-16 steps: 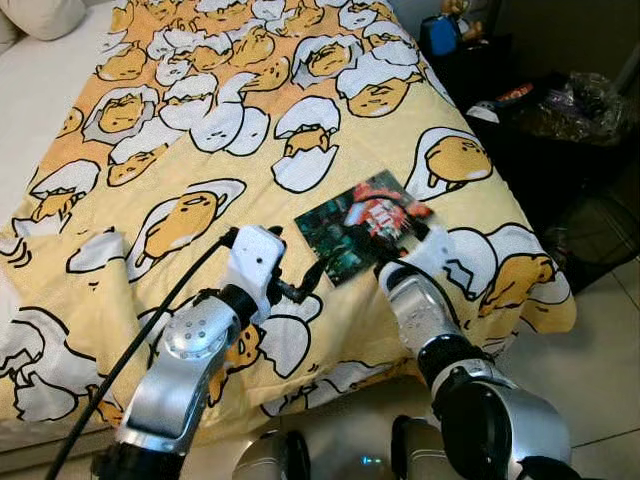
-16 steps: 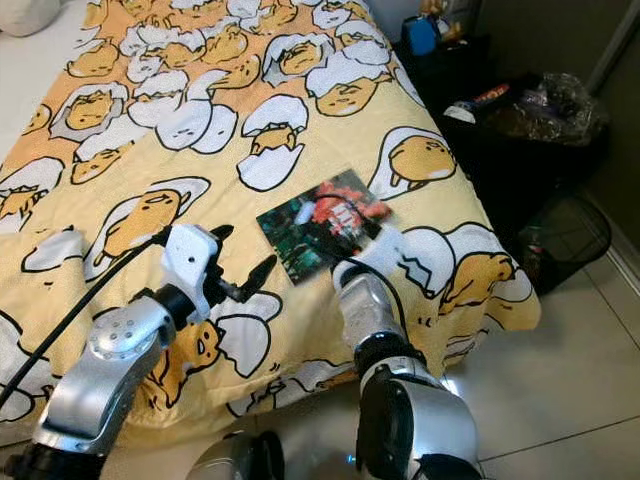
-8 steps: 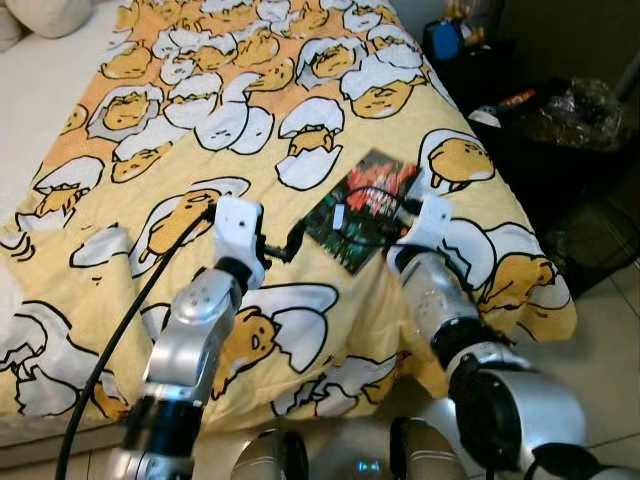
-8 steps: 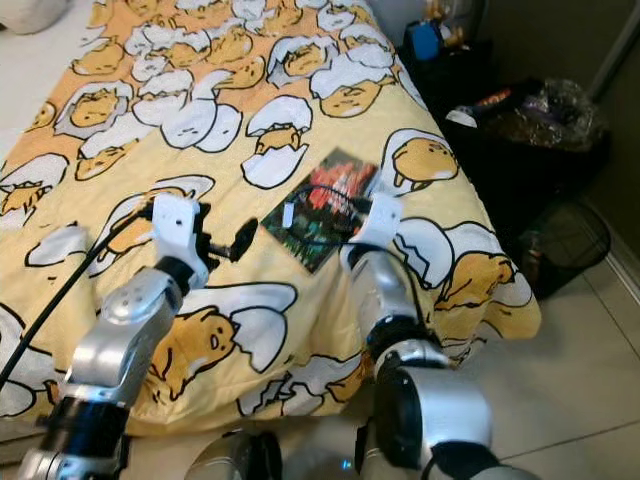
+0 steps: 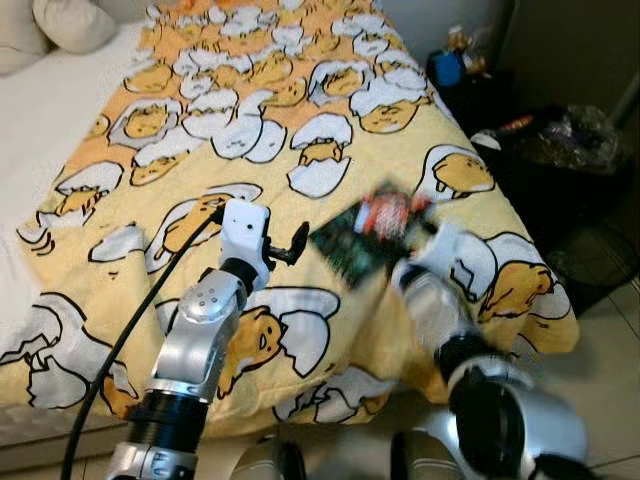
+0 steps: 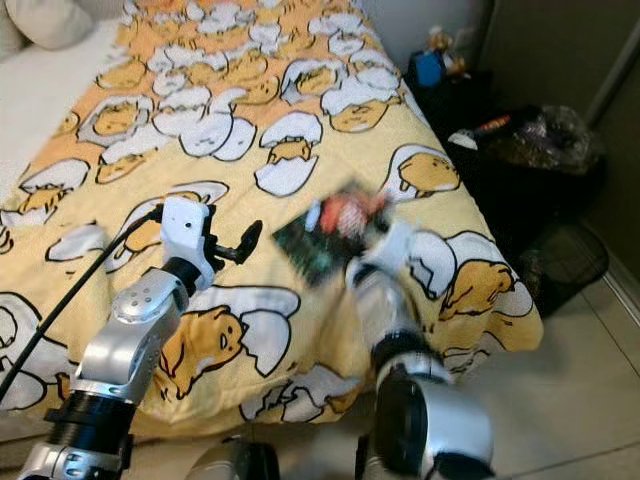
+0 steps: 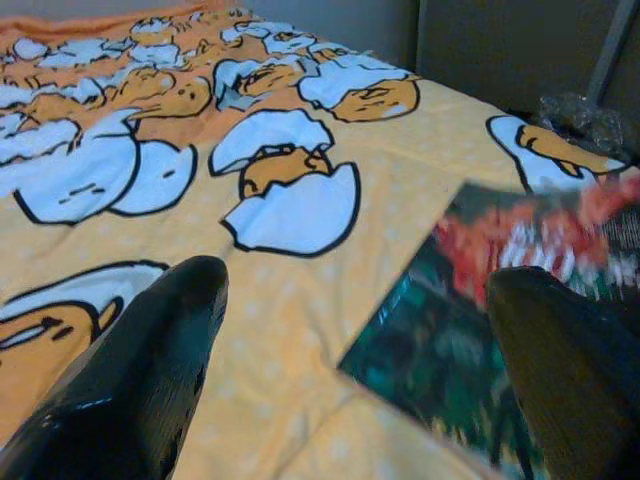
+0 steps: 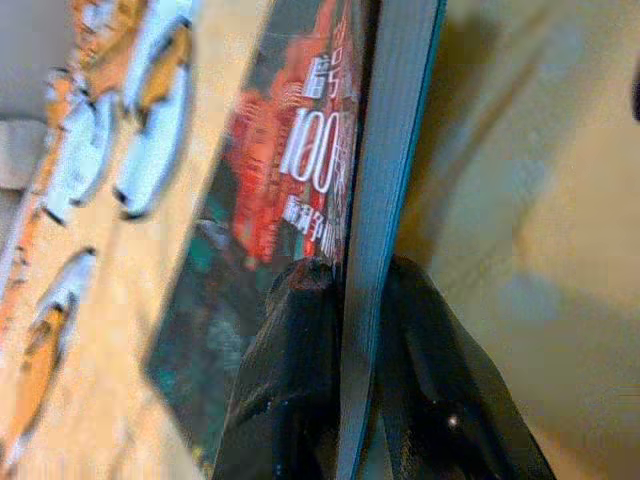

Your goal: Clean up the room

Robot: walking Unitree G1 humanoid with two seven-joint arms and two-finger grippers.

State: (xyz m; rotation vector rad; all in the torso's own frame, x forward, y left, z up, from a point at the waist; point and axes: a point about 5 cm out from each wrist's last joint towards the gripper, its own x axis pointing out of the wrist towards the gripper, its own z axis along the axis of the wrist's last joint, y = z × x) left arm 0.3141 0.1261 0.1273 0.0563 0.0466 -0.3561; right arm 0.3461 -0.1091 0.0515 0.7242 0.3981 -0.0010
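A book (image 5: 372, 236) with a dark green and red cover is tilted up off the yellow egg-print bedspread (image 5: 300, 130), near the bed's right front corner; motion blurs it. My right gripper (image 8: 350, 285) is shut on the book's edge, one black finger on each side of the pages, and it appears blurred at the book's right end (image 5: 420, 235). My left gripper (image 5: 290, 245) hovers just left of the book, open and holding nothing. Its two fingers (image 7: 160, 340) stand wide apart, facing the book (image 7: 480, 300).
A dark nightstand (image 5: 500, 95) with small items stands right of the bed, with a crinkled plastic bag (image 5: 585, 125) and a wire bin (image 5: 595, 250) beside it. Pillows (image 5: 70, 20) lie at the bed's far left. Tiled floor (image 5: 610, 350) runs along the right.
The book was already tilted up off the bedspread before; my right gripper still holds it by one edge. My left gripper drew back to the book's left. The camera view also shifted.
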